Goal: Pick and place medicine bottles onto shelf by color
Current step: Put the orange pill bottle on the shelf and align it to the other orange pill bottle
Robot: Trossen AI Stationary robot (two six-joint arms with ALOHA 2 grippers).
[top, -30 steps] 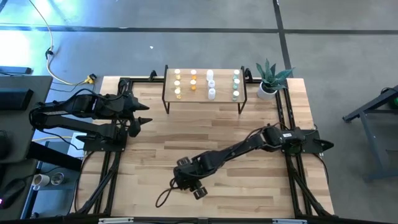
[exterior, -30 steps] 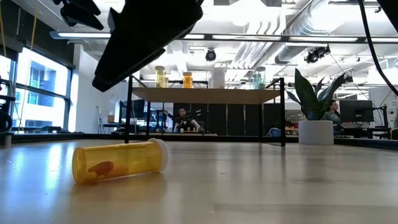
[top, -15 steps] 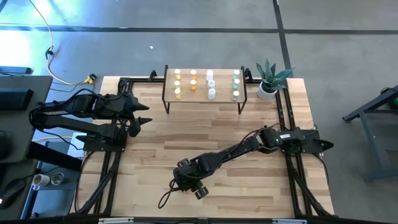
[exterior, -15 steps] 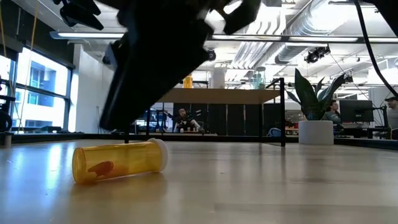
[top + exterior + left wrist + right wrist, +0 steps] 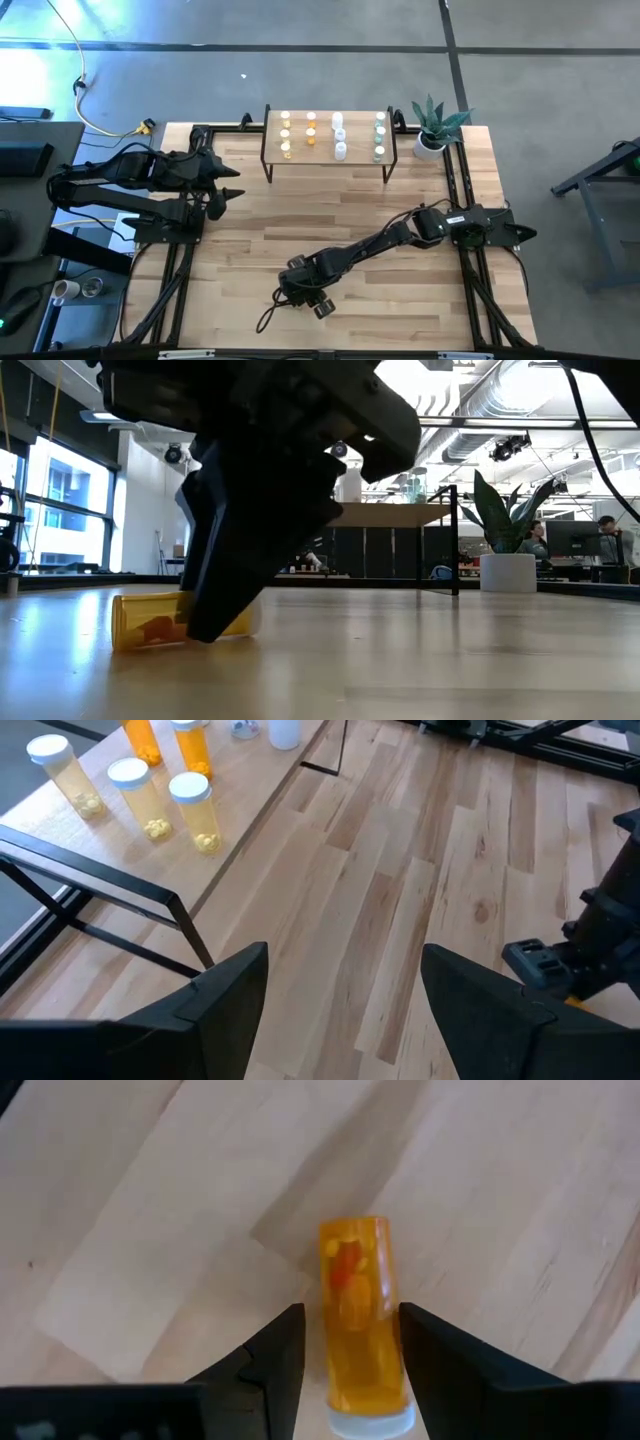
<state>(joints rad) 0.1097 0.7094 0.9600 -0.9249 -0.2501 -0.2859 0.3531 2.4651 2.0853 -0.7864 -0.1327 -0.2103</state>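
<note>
An orange-yellow medicine bottle [image 5: 360, 1310] with a white cap lies on its side on the table near the front edge; it also shows in the low view [image 5: 145, 628]. My right gripper [image 5: 352, 1318] is open and low over it, one finger on each side of its body; in the high view [image 5: 300, 290] the gripper hides the bottle. My left gripper [image 5: 232, 185] is open and empty at the table's left. The shelf [image 5: 358, 128] at the back carries rows of yellow, orange, white and greenish bottles standing upright. My right gripper's fingers [image 5: 285, 1350] come from above and slant down on either side of the bottle's body [image 5: 335, 1330], near its cap end, lying along it. The bottle lies on the table. Whether the fingers touch it, I cannot tell.
A potted plant [image 5: 435, 125] stands at the back right, beside the shelf. A black cable [image 5: 265, 318] loops on the table near my right gripper. Bare wood lies between the shelf and the bottle [image 5: 300, 220].
My right gripper has come down to the table and a little toward the near edge, until its fingers stand around the lying bottle; in the low view it now covers the bottle's cap end. The bottle has stayed where it was.
</note>
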